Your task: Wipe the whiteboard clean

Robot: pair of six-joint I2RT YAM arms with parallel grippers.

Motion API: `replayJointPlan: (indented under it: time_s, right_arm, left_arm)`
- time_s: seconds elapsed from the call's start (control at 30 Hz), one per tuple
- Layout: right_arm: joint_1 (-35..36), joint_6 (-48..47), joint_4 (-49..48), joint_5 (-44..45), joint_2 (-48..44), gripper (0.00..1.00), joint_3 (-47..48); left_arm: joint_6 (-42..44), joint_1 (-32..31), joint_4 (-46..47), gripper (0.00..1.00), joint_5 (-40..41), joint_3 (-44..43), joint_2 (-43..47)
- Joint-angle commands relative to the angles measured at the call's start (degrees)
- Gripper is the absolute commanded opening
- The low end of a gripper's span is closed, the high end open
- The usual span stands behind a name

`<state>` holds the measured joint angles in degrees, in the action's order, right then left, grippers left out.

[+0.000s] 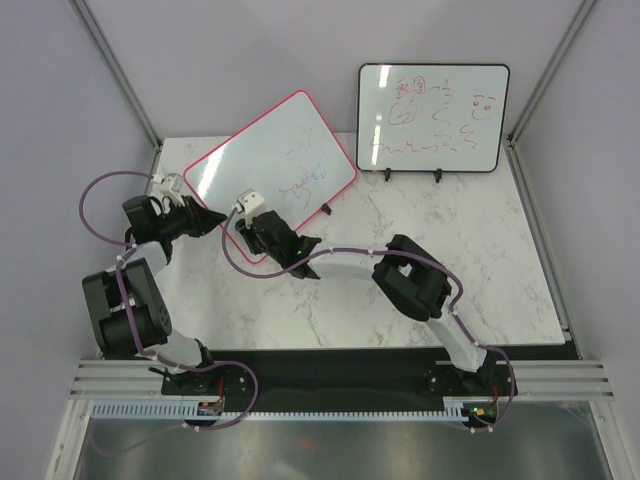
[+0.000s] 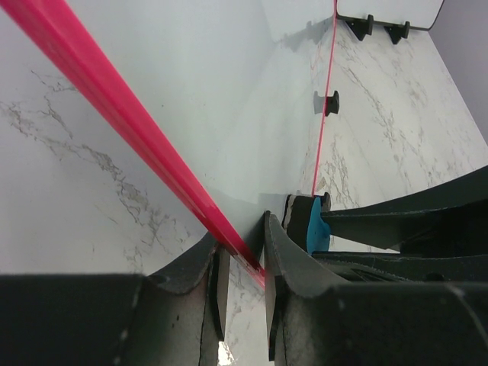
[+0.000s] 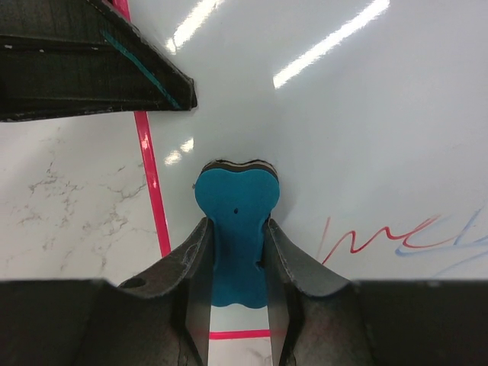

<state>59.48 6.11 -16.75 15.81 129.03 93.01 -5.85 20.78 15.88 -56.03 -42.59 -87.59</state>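
The whiteboard (image 1: 262, 165) with the pink-red frame lies tilted on the table, with blue and red scribbles on its right half. My left gripper (image 1: 207, 221) is shut on the board's pink frame (image 2: 137, 130) at its near left edge, as the left wrist view (image 2: 242, 248) shows. My right gripper (image 1: 258, 236) is shut on a blue eraser (image 3: 236, 194) pressed on the board's near left corner. The eraser also shows in the left wrist view (image 2: 312, 223). Red and blue scribbles (image 3: 381, 239) lie just right of the eraser.
A black-framed whiteboard (image 1: 433, 118) with red writing stands upright on black feet at the back right. The marble table (image 1: 450, 260) extends to the right. The two grippers are close together at the board's near corner, and the left finger (image 3: 91, 69) shows in the right wrist view.
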Motion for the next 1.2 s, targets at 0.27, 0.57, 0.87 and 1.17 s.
replayJointPlan:
  time_s: [0.27, 0.57, 0.87, 1.17]
  right_arm:
    - [-1.21, 6.28, 9.64, -2.63, -4.05, 0.0, -12.68]
    - [-2.79, 5.31, 9.02, -4.38, -3.53, 0.0, -2.67]
    - [-10.26, 8.3, 4.27, -3.95, 1.13, 0.0, 2.53]
    - [-14.22, 7.43, -2.14, -1.03, -3.0, 0.0, -7.48]
  left_arm:
    - [7.69, -0.03, 3.37, 0.02, 0.92, -1.97, 1.2]
    - [7.96, -0.12, 3.37, 0.02, 0.75, -1.36, 2.07]
    - [7.34, -0.03, 3.37, 0.02, 0.57, -1.36, 2.42]
    - [7.25, -0.12, 3.37, 0.02, 0.48, -1.8, 2.25]
